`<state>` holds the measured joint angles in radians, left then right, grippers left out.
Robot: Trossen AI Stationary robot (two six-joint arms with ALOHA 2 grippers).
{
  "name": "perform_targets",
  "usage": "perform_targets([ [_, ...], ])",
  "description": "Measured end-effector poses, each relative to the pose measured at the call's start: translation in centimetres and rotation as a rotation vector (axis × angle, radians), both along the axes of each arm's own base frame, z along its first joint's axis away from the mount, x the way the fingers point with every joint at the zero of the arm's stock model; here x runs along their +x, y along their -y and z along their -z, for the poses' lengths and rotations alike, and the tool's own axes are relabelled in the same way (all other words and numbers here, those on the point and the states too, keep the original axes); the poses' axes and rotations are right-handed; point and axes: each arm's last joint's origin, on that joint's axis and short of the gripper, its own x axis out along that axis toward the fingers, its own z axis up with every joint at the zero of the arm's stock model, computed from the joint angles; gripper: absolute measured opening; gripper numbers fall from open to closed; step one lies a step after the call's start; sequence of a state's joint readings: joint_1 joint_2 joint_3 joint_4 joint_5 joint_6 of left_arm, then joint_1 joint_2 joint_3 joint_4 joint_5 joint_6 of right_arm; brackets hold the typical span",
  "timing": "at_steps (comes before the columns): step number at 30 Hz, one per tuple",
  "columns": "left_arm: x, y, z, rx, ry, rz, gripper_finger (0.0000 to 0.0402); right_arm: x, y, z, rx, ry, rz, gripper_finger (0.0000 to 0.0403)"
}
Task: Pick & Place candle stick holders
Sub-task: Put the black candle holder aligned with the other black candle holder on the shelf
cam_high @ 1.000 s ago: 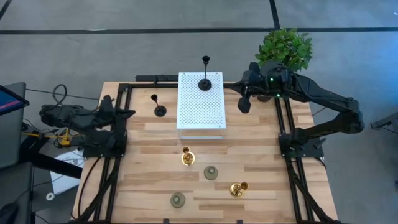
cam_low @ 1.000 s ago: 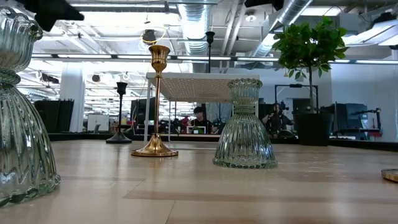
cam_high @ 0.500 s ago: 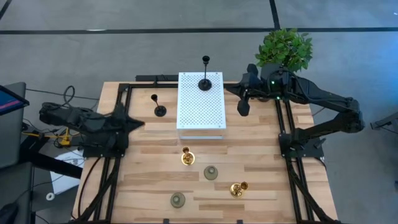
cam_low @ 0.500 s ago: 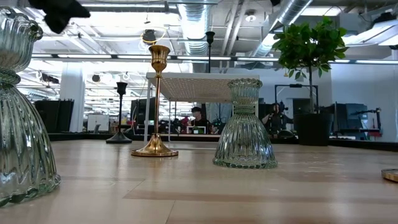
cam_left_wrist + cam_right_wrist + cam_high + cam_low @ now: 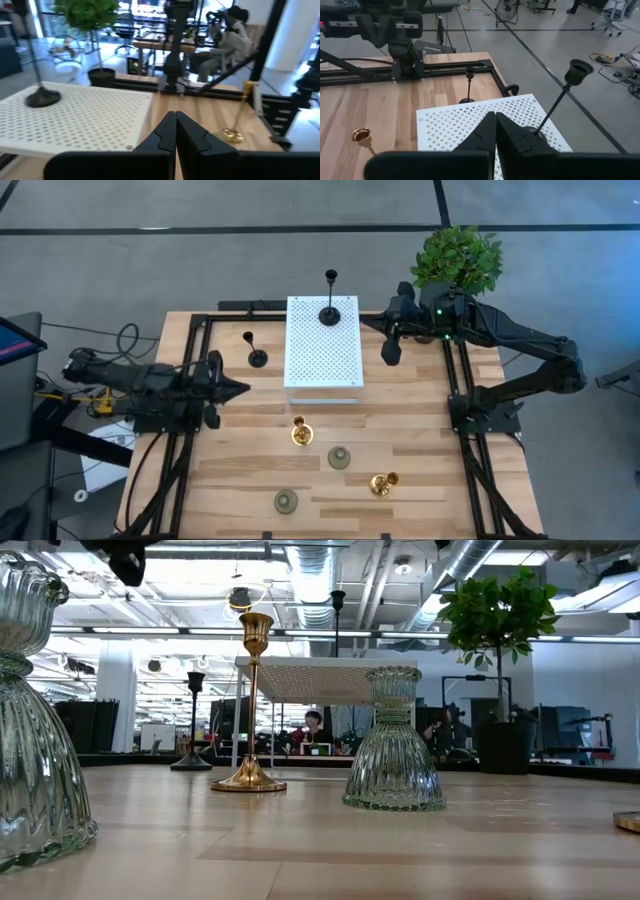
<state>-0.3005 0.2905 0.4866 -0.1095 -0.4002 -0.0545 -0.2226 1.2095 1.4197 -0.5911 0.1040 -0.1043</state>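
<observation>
Hovering above the wooden surface (image 5: 420,470) near its left edge, the left end effector (image 5: 238,389) pointed toward the white perforated platform (image 5: 323,365) with its two dark fingers (image 5: 167,135) pressed together and nothing between them. The right end effector (image 5: 391,353) hung just beside the platform's right edge, at the back of the surface, its fingers (image 5: 490,131) likewise closed and empty.

One black candle stick holder with a thin tall stem and round base (image 5: 330,312) stood upright on the platform's far end. The second black holder of the same shape (image 5: 257,357) stood on the wood just to the left of the platform. Nearer the front, an upright shiny gold candle stick holder (image 5: 301,433) stood close to the platform's front edge, with a squat grey-green ribbed glass holder (image 5: 340,458) just beside it to the right. The other gold holder (image 5: 382,482) stood upright further right, and the second grey-green holder (image 5: 286,501) stood near the front edge. A leafy green plant in a black pot (image 5: 458,258) sat at the back right corner.
</observation>
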Motion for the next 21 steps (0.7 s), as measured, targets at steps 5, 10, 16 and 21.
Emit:
perform_targets([
  [5,0.1,-1.0,-0.1,0.059,0.001,-0.098,0.0002,0.0,0.0,0.0,0.0,0.0,0.0,0.0],
  [10,0.2,-2.1,-0.1,0.089,-0.002,-0.162,0.0003,0.0,0.0,0.0,0.0,0.0,0.0,0.0],
  [16,0.1,-3.5,-0.1,0.106,-0.003,-0.212,0.0003,0.0,0.0,0.0,0.0,-0.001,0.0,0.0],
  [21,-0.3,-4.8,-0.1,0.118,-0.008,-0.279,0.0003,0.0,0.1,0.0,-0.007,-0.003,0.001,0.0],
])
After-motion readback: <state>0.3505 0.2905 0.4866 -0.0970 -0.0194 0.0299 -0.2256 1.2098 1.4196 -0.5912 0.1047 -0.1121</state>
